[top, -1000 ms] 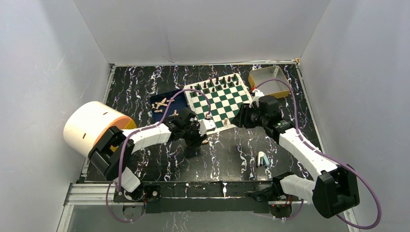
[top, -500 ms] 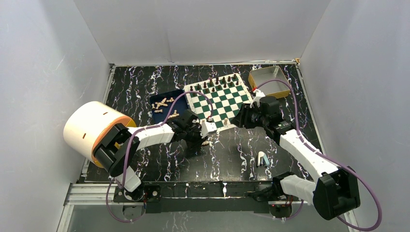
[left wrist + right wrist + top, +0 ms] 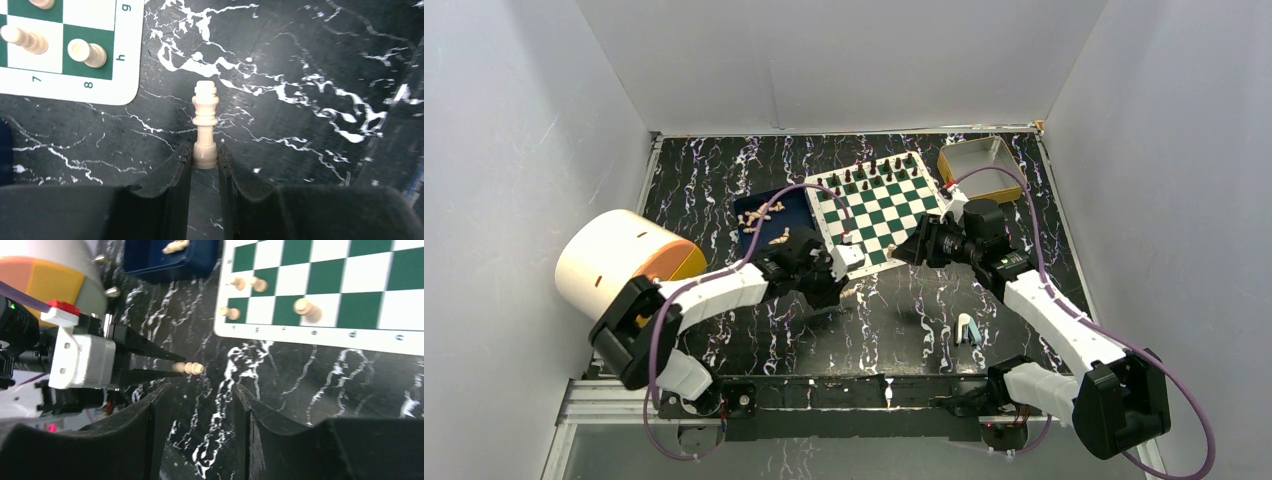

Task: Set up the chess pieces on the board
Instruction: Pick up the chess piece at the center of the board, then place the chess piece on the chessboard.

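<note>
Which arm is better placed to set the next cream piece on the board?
Left: the left gripper is shut on a cream piece by its base, beside the board corner; the right gripper is open and empty.

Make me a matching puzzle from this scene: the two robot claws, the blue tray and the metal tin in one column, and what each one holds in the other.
Things:
1. left gripper
2. right gripper
3. blue tray
4. tin

States:
A. loose cream pieces lying in it
B. jaws open, nothing between them
C. nothing visible inside, by the board's far right corner
D. one cream piece pinched at its base

Pairs: 1-D, 2-B, 3-A, 4-C
</note>
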You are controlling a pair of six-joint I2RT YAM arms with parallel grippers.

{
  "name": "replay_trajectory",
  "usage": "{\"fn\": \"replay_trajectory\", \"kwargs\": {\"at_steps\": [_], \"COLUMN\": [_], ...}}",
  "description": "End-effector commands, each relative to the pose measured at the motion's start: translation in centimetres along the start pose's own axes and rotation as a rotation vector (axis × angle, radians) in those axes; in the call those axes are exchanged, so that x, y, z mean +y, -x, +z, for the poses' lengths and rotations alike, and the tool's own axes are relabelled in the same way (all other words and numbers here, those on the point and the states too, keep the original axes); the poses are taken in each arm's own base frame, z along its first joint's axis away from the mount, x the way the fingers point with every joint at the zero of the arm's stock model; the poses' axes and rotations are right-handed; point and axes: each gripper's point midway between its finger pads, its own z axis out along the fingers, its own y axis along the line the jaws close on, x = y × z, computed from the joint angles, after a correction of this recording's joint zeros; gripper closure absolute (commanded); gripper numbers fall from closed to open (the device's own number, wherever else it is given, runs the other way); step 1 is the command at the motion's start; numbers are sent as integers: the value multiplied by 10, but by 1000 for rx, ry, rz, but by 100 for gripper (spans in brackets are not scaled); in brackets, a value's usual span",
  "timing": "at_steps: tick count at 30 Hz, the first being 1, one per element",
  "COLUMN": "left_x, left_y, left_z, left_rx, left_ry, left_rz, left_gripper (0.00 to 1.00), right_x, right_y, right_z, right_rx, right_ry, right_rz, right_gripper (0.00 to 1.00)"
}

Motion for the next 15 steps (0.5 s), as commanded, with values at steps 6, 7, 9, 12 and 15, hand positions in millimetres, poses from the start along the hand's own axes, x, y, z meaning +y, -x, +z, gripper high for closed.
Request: {"fn": "replay_trajectory", "kwargs": {"at_steps": [6, 7, 9, 12, 15], "left_x": [-27, -29, -32, -38, -41], "left_y": [67, 74, 84, 96, 101], "left_z": [-47, -51, -58, -65, -66], "left_rx": [-354, -381, -422, -477, -505], "left_ry": [-39, -43, -56, -83, -104], "left_rz": [-52, -50, -50, -47, -71], "left_gripper": [99, 99, 99, 99, 99], "right_x": [62, 66, 71, 75, 82], "right_y": [-12, -16, -24, -29, -31], "right_z": [3, 6, 10, 15, 16], "right_rx": [140, 166, 222, 254, 265], "right_ry": [319, 333, 354, 363, 396], "right_rz": [2, -3, -4, -7, -4], "right_gripper": [36, 36, 36, 36, 37]}}
